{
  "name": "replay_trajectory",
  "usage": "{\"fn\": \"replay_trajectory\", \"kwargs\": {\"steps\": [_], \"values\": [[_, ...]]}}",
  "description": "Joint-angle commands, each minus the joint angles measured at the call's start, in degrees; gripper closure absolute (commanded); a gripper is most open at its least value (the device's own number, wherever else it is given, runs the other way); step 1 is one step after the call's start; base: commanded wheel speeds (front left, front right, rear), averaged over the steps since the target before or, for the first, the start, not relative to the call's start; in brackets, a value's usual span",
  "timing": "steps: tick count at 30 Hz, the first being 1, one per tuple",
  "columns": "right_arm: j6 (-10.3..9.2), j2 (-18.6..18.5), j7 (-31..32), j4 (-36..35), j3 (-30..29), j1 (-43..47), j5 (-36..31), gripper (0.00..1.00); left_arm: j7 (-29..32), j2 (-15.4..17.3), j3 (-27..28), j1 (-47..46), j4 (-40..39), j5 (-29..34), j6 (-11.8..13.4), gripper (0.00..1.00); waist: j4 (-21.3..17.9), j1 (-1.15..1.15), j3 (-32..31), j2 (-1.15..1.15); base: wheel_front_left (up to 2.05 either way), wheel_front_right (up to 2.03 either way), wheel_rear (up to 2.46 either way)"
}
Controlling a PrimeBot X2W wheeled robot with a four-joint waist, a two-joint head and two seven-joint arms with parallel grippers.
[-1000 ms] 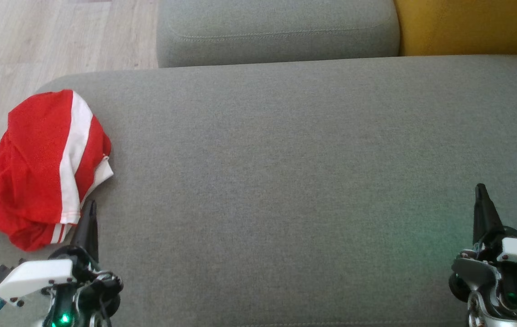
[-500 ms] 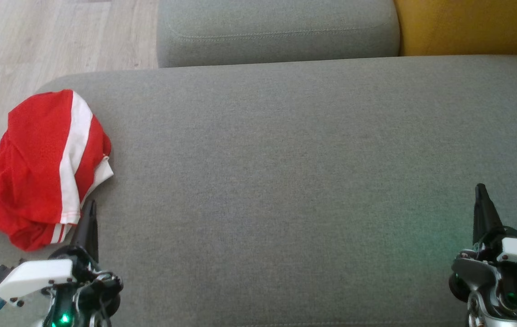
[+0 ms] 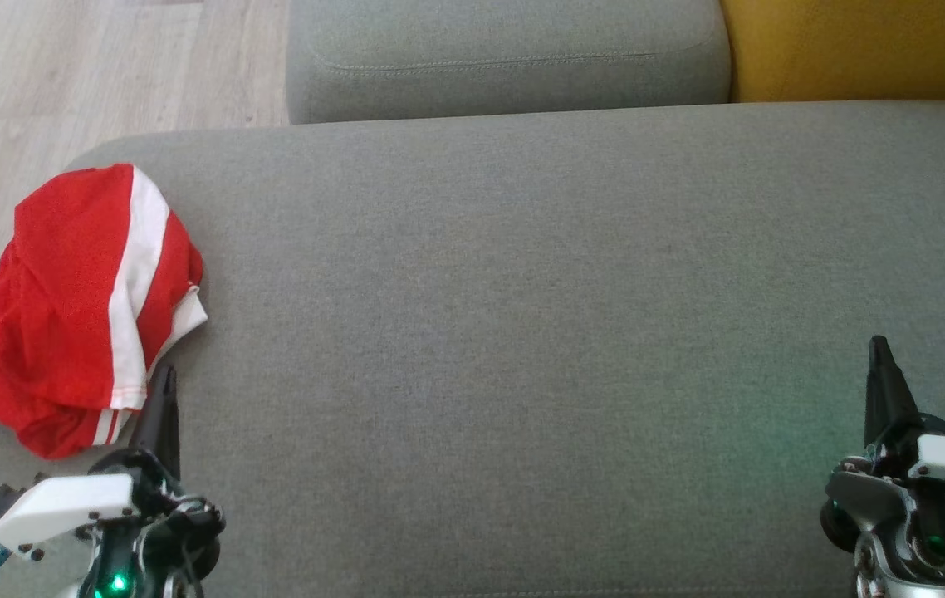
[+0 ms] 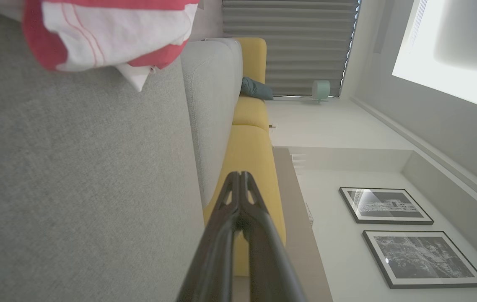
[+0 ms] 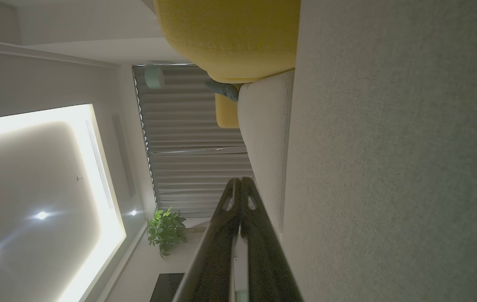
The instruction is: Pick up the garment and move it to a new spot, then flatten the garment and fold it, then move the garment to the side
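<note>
Crumpled red mesh garment with white stripes (image 3: 78, 307) lying at left edge of grey fabric sofa seat (image 3: 522, 332). Left gripper (image 3: 164, 375) hovering just beside its near hem, fingers pressed together, gripping nothing. Right gripper (image 3: 878, 345) sitting well apart at right, fingers pressed together, empty.

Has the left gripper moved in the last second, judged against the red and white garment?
No. The left gripper keeps its tip beside the near hem of the red and white garment, same place on the grey sofa seat.
</note>
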Motion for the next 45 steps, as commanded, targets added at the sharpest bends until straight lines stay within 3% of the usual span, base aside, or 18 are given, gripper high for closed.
{"fn": "replay_trajectory", "kwargs": {"steps": [1, 45], "values": [[0.39, -0.31, 0.32, -2.34, 1.2, -1.37, 0.42, 1.0, 0.43, 0.98, 2.01, -3.14, -2.19, -0.25, -0.41, 1.0, 0.0, 0.0, 0.0, 0.0, 0.0, 0.0, 0.0], [0.39, -0.31, 0.32, -2.34, 1.2, -1.37, 0.42, 1.0, 0.43, 0.98, 2.01, -3.14, -2.19, -0.25, -0.41, 1.0, 0.0, 0.0, 0.0, 0.0, 0.0, 0.0, 0.0]]}}
